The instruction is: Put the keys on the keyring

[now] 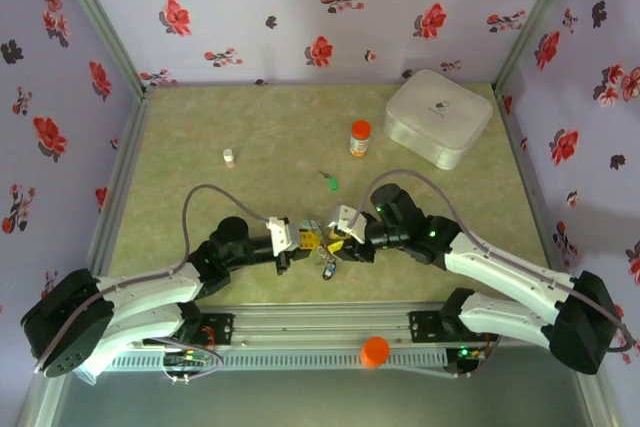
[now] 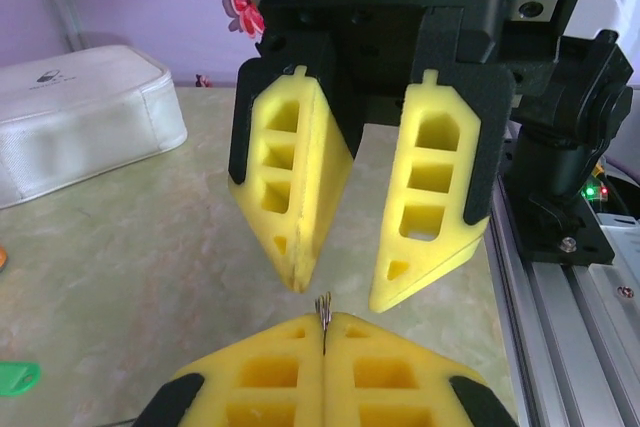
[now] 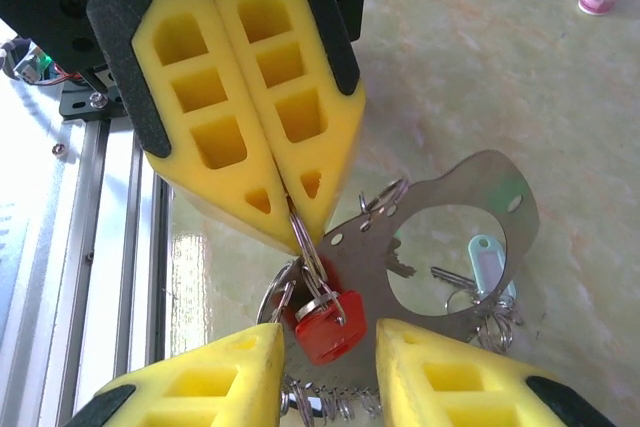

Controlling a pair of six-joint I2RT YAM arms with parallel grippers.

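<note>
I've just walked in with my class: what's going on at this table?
Near the front edge of the table, the left gripper is shut on the keyring, with a red-tagged key hanging from it. The right gripper faces it, open, straddling the red tag. A green-tagged key lies loose on the table.

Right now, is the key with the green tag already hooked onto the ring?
No, the green-tagged key lies by itself on the table, attached to nothing.
</note>
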